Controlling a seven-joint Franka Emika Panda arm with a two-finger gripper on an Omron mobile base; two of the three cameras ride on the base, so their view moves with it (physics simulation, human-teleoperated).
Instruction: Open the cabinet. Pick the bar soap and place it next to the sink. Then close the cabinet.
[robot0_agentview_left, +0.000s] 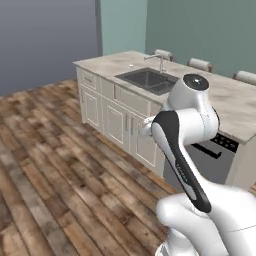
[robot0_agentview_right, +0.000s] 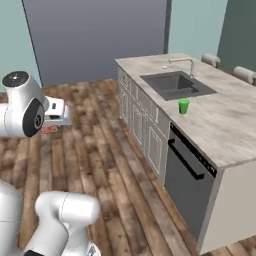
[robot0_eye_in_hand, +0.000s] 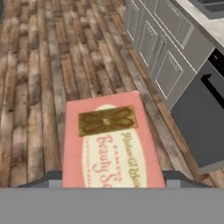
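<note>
Soap first: the pincer has its jaws spread wide around the pink bar soap and carries it above the plank floor, well short of the island. I judge it should keep the bar level, cross over the table edge and set it down beside the sink, away from the green cup. Stone-patterned table top, faucet, cream doors and dark dishwasher face teal and grey walls.

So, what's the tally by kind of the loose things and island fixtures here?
Soap bar, between the gripper's fingers: 1
Green cup: 1
Sink: 1
Faucet: 1
Dishwasher: 1
Total: 5
</note>
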